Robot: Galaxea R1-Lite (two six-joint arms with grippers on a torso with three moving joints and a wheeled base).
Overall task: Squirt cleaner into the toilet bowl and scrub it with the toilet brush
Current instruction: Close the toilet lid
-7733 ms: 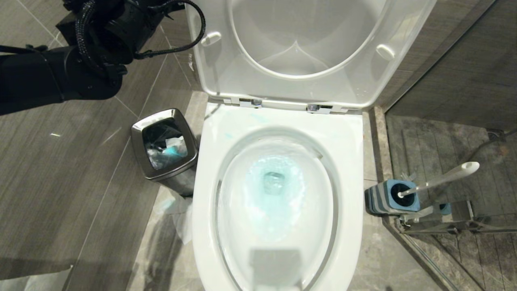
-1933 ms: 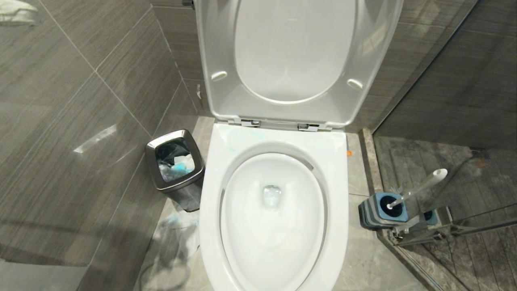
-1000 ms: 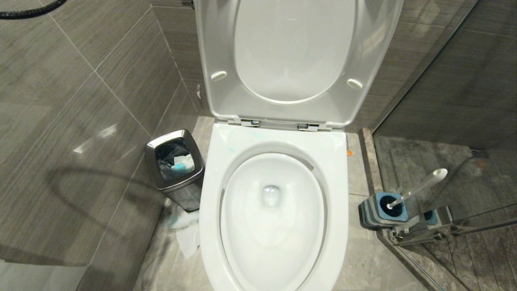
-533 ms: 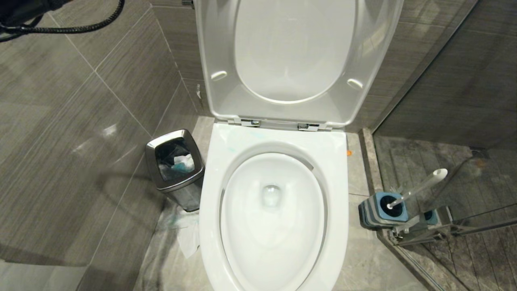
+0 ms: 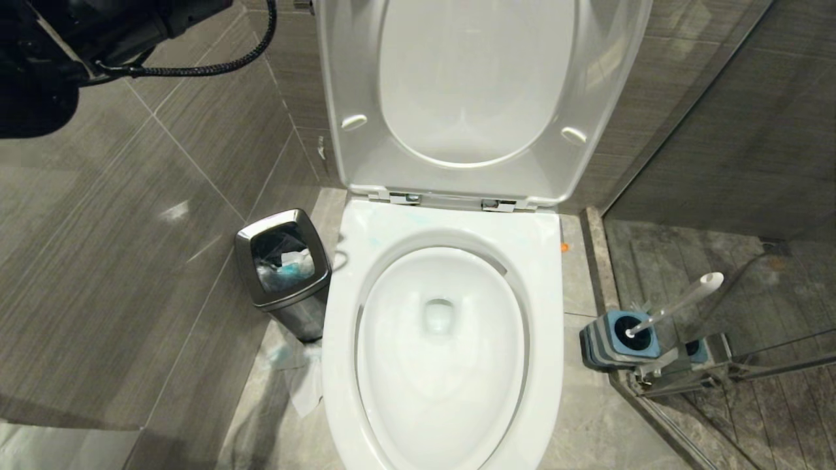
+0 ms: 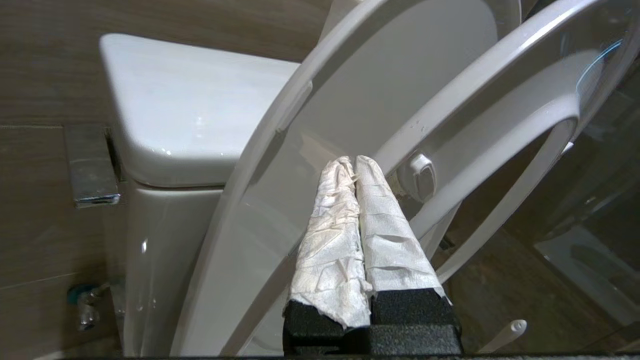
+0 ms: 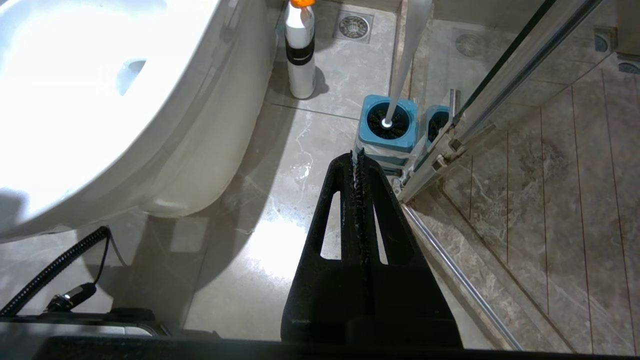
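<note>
The white toilet bowl (image 5: 441, 391) stands open in the head view, seat and lid (image 5: 477, 85) raised, its water clear. Faint pale blue cleaner smears (image 5: 374, 241) mark the rim's back left. The toilet brush (image 5: 679, 301) leans in its blue-topped holder (image 5: 620, 336) on the floor right of the bowl. My left arm (image 5: 39, 65) fills the top left corner. My left gripper (image 6: 354, 161), fingers wrapped in white paper, is shut and empty beside the raised seat (image 6: 480, 165). My right gripper (image 7: 356, 157) is shut and empty, low above the floor, short of the holder (image 7: 387, 125).
A steel bin (image 5: 284, 267) with rubbish stands left of the bowl, crumpled paper (image 5: 304, 388) on the floor by it. A white bottle with an orange cap (image 7: 300, 50) stands beside the toilet's base. A glass shower door (image 7: 480, 95) borders the brush holder. The tank (image 6: 190, 110) is behind the lid.
My left arm has come into the head view's top left corner, its cable swinging rightward. The bowl's water, blue several seconds ago, is clear now. The right arm has not moved.
</note>
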